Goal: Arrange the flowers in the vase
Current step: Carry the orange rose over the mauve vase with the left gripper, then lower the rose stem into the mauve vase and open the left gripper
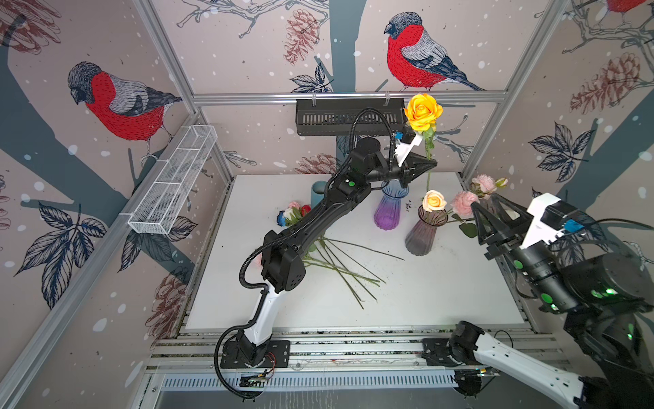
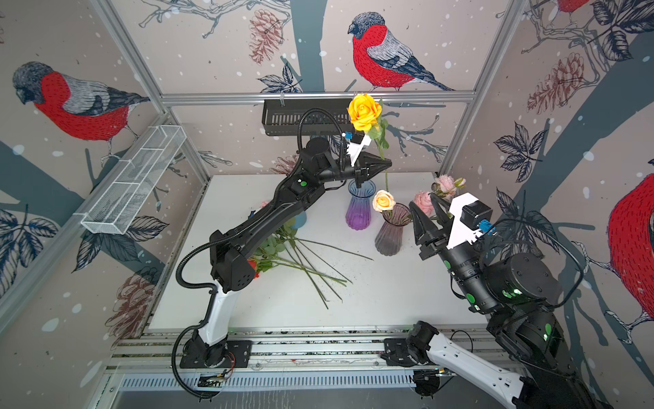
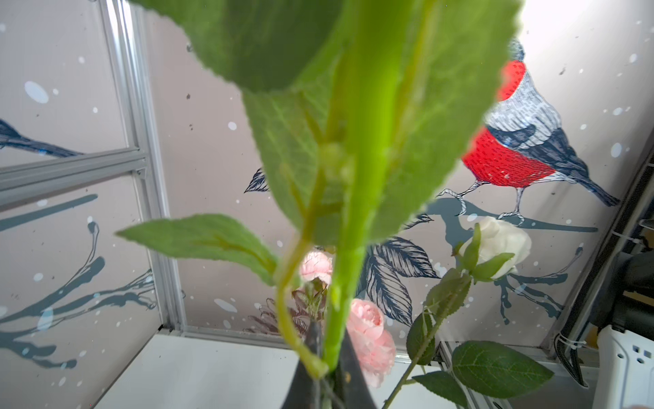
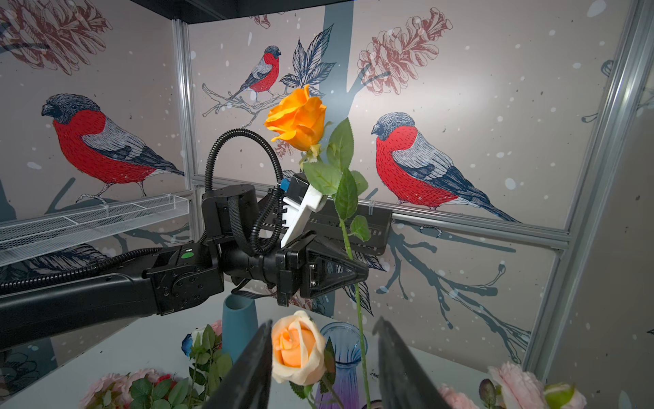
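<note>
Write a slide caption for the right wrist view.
Left gripper holds a long-stemmed orange artificial rose upright by its green stem, beyond the open right gripper.

white mesh basket (image 1: 173,180): left rail | black slotted tray (image 1: 348,117): back rail | white tabletop (image 1: 424,294)

Table (image 1: 442,297) front bare, passable; loose stems (image 1: 336,263) (left arm (image 1: 311,226) overhead) block centre; purple vase (image 1: 387,212), smoky vase (image 1: 423,235) crowd rear.
</note>
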